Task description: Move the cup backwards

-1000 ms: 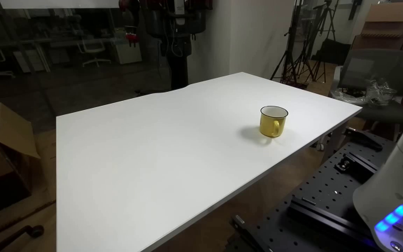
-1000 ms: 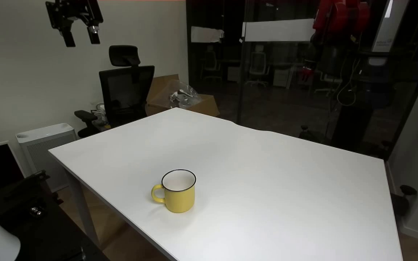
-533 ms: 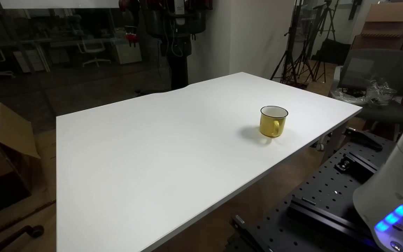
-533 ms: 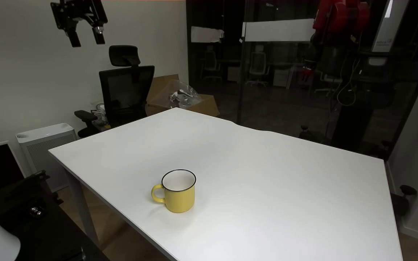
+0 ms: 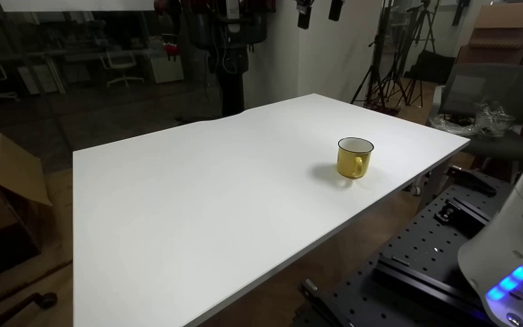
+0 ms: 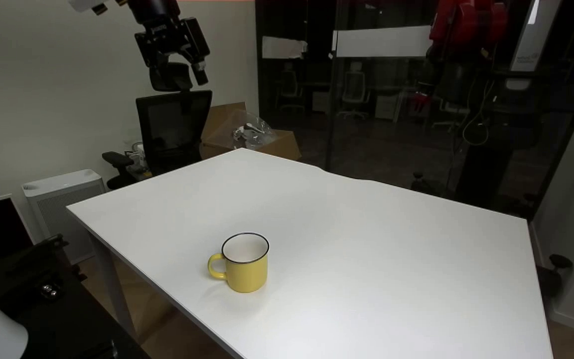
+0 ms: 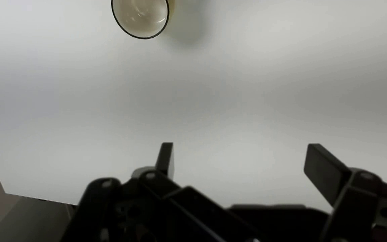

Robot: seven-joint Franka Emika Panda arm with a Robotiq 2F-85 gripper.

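Observation:
The yellow cup [image 5: 348, 164] stands upright on the white table [image 5: 189, 204], near its long edge on the robot base's side. It also shows in an exterior view [image 6: 246, 275], its handle pointing towards that edge. In the wrist view the cup [image 7: 140, 18] is seen from above, cut off by the top border; its handle is out of view there. My gripper [image 7: 240, 154] is open with nothing between its fingers. It hangs high above the table, well apart from the cup, and shows at the top of both exterior views [image 5: 320, 14] [image 6: 185, 80].
The robot base [image 5: 511, 254] stands on a dark perforated platform [image 5: 407, 254] beside the table. An office chair [image 6: 172, 124] and a cardboard box [image 6: 282, 144] stand beyond the table. Another robot [image 5: 227, 41] stands behind its far edge.
My gripper has moved to the right and somewhat lower in an exterior view, and has come into sight at the top where it was out of frame. The cup has not moved.

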